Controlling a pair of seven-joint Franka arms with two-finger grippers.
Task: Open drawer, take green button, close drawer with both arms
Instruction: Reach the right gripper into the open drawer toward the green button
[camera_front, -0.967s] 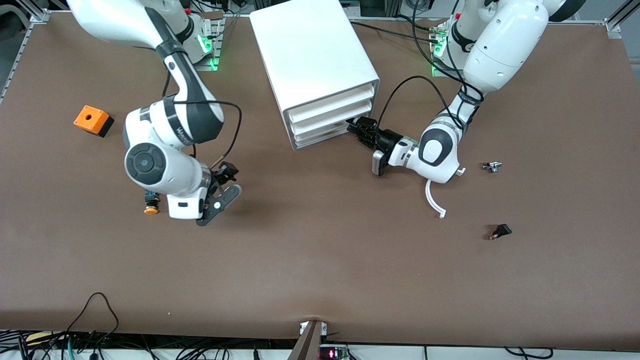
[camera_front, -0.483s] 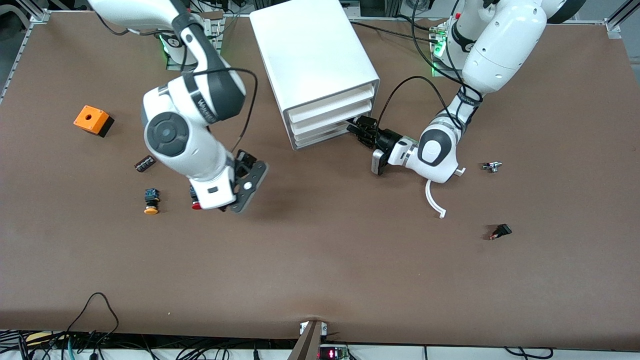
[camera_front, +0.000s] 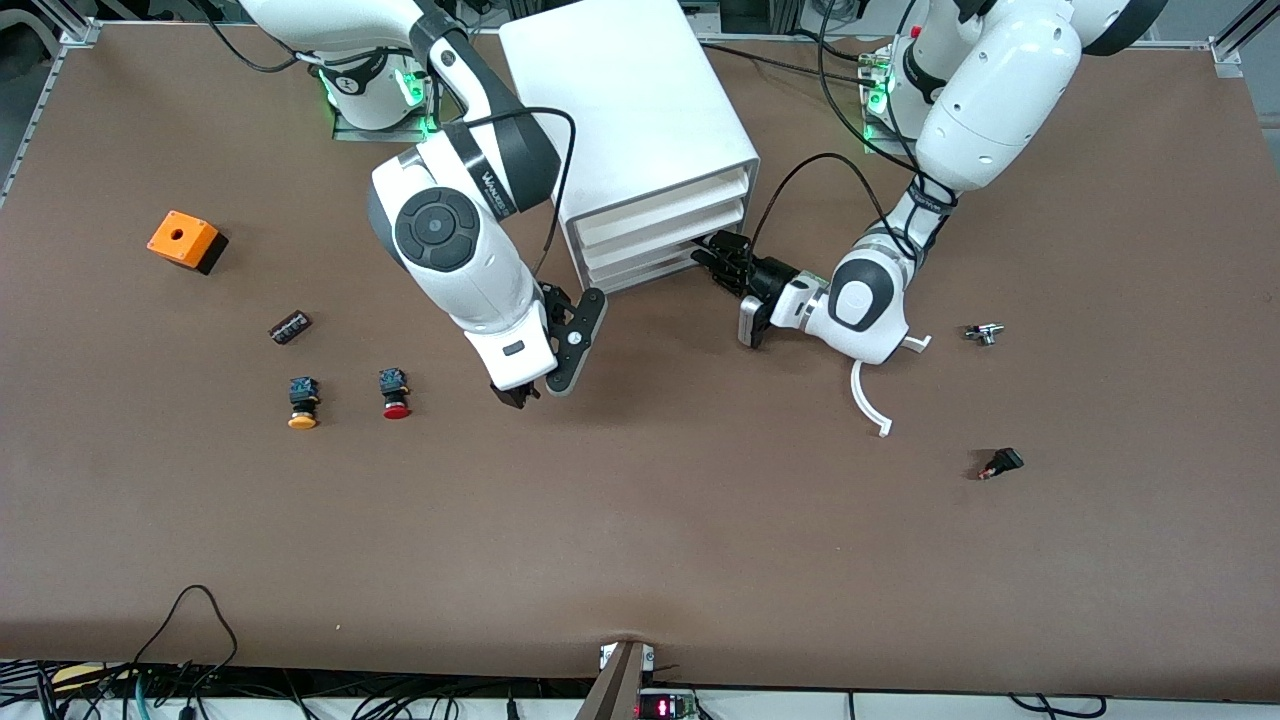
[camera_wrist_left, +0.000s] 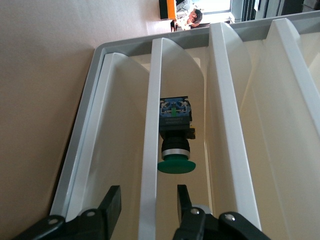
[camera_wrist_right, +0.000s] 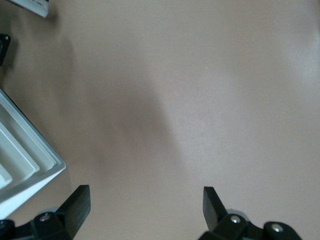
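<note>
The white cabinet stands at the middle of the table near the robots' bases. Its lowest drawer looks pushed in. My left gripper is at the front of the second drawer from the bottom, open, with its fingers astride the drawer's front lip. The left gripper does not squeeze the lip. The green-capped button lies inside the drawer just past the lip. My right gripper is open and empty over bare table beside the cabinet's corner. The right wrist view shows the right gripper with nothing between its fingers.
A red-capped button and a yellow-capped one stand toward the right arm's end, with a small black part and an orange box. A white curved piece and two small parts lie toward the left arm's end.
My right arm has swung from over the red and yellow buttons toward the cabinet's corner, uncovering them. My left gripper has stayed at the drawer's front.
</note>
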